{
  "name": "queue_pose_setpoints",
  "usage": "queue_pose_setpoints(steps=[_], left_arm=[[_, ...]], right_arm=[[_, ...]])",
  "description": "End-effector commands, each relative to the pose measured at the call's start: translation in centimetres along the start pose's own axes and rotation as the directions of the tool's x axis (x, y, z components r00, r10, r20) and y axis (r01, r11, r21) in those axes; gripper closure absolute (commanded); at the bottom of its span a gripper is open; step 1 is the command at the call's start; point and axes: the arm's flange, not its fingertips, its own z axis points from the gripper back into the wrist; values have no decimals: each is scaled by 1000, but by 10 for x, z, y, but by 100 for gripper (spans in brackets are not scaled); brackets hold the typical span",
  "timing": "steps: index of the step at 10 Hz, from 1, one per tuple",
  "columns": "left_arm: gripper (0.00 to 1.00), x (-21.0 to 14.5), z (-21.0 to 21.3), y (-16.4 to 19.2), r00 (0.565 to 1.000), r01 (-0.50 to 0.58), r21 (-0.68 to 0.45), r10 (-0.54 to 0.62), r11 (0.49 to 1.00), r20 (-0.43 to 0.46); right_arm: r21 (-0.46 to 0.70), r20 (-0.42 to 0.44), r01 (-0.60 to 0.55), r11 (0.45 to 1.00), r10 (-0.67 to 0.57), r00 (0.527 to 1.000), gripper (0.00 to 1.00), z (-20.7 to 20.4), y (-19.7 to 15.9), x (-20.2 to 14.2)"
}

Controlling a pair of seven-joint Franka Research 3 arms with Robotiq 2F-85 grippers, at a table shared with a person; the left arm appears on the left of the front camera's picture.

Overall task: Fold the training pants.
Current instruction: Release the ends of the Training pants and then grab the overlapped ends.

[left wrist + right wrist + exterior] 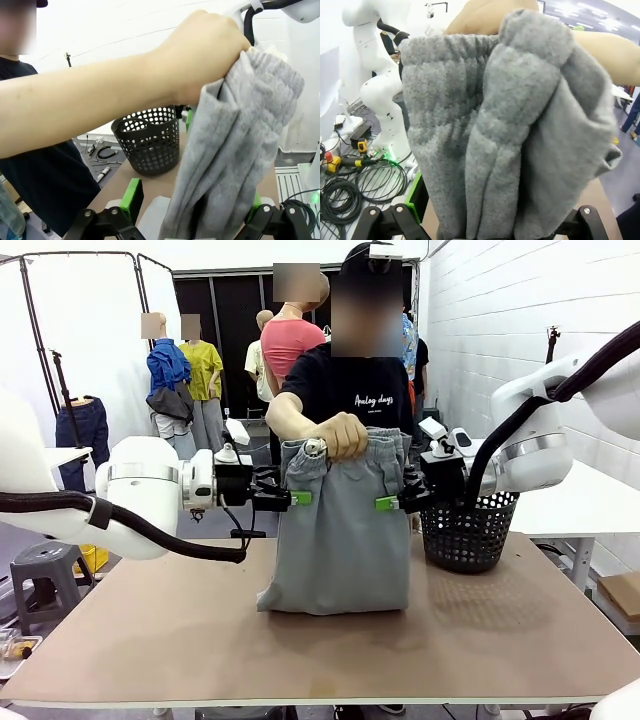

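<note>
The left gripper (pixel 297 498) is spread wide at the left edge of the training pants (pixel 345 530). These are light grey, soft and gathered at the waist. They hang mid-table from a person's hand (pixel 343 434) clutching the waistband, hem crumpled on the table (pixel 150 640). The right gripper (pixel 388 503), also spread, flanks their right edge, with a black basket (pixel 470 530) just beyond.

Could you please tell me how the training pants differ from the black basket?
The training pants are light grey, soft cloth; the black basket is a perforated tub. The training pants hang from a person's hand, lower end bunched on the table; the black basket stands upright beside them. Both touch the table.
</note>
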Motion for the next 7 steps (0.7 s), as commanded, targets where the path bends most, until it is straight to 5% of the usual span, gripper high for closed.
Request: queue_pose_setpoints(steps=[1, 7], left_arm=[[0, 6, -12, -2, 1000, -19, -32, 19, 999, -2], [0, -6, -31, 5, 1000, -22, -74, 23, 997, 18]], right_arm=[[34, 17, -19, 999, 18, 1000, 0, -9, -9, -1], [30, 93, -21, 999, 18, 996, 0, -22, -15, 4]])
